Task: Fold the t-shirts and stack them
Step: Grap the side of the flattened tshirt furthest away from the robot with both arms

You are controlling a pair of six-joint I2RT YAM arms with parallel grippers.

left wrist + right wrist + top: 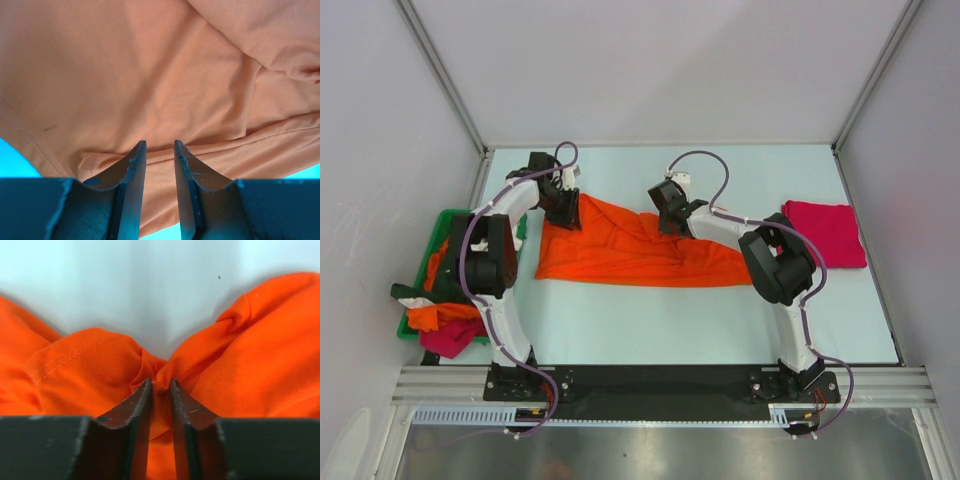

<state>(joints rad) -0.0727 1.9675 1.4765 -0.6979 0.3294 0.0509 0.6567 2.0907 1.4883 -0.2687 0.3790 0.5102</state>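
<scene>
Orange t-shirt [630, 250] cloth is pinched between the narrowly parted right fingers; the left [136, 165] fingers are part open over the cloth.

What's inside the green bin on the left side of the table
The green bin holds crumpled t-shirts: an orange one, a magenta one and something dark. The left arm covers the bin's middle, so anything there is hidden.
</scene>
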